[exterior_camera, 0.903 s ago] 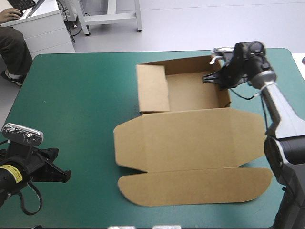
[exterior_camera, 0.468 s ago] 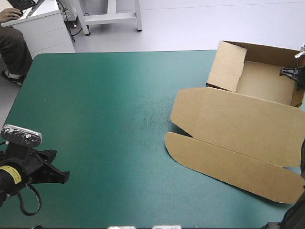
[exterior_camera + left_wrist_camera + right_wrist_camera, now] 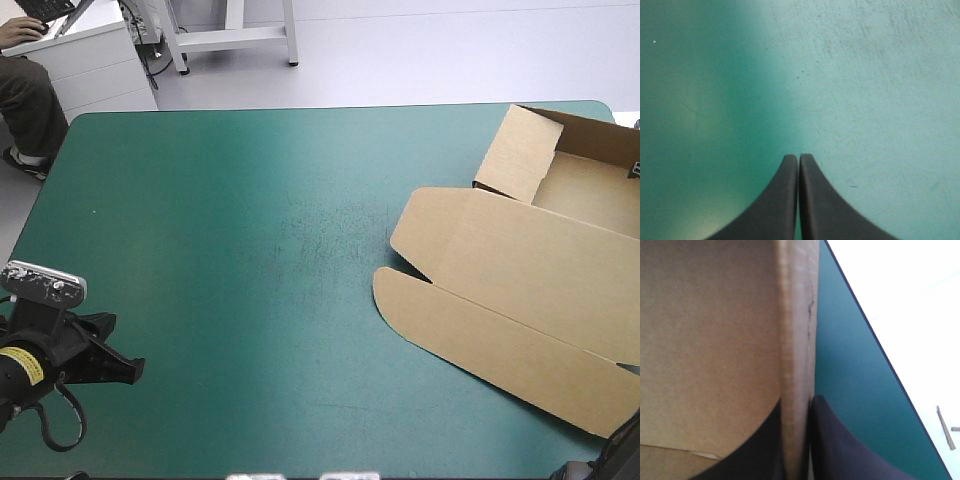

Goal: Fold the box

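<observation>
The brown cardboard box [image 3: 520, 270], an open tray, lies at the far right corner of the teal-green table [image 3: 220, 220]. The black-fingered right gripper [image 3: 797, 402] is opening around its raised wall, after dragging it. The left gripper [image 3: 799, 156], clenched empty, waits at the near left corner.

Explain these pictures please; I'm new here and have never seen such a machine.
It is a two-armed robot at a table with a teal-green cover. The wide picture looks down from above; the other two come from cameras on each wrist. A brown cardboard box, an open tray with its lid lying flat, sits at the table's right edge. The left gripper, two black fin-shaped fingers, is shut and empty above the bare cover. The right gripper is opening around one raised wall of the box.
</observation>
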Motion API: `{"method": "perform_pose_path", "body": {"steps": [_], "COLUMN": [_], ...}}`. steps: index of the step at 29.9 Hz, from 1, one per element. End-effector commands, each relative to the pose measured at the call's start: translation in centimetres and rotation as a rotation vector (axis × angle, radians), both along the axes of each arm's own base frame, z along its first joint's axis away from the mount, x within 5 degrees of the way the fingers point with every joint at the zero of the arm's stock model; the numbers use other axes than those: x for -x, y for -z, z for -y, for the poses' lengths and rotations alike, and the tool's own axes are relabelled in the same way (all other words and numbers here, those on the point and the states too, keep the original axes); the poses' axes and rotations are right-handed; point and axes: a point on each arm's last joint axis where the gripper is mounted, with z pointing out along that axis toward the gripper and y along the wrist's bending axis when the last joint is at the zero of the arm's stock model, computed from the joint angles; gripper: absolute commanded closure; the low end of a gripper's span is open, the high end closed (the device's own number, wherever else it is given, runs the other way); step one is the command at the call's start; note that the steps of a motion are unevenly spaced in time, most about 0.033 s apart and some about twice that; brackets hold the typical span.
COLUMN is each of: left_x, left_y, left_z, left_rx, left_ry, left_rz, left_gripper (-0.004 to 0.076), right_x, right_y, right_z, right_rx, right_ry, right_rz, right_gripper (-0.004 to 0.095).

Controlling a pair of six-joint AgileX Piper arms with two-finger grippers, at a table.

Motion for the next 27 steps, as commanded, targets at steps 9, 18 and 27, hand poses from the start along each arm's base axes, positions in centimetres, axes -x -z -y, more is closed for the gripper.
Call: {"method": "perform_pose_path", "body": {"steps": [9,18,27], "left_x": [-0.3,-0.4,-0.7], "left_y": [-1.0,-1.1,-1.4], "left_z": [0.1,-0.1,-0.5], "left_rx": [0.025,0.001,-0.037], "left_ry": [0.0,-0.011,-0.034], "left_rz": [0.067,0.082,0.141], "left_gripper": [0.0734,0.0734,0.0734], "right_x": [1.3,4.2,7.8], "right_y": [-3.3,-9.4,-14.5], "right_z": [0.0,-2.7,-9.6], "right_rx": [0.031,0.038,-0.064], "right_ry": [0.007,-0.022,-0.235], "right_rz": [0.074,0.24,0.445], "right_gripper": [0.0016,0.0026,0.0457]}}
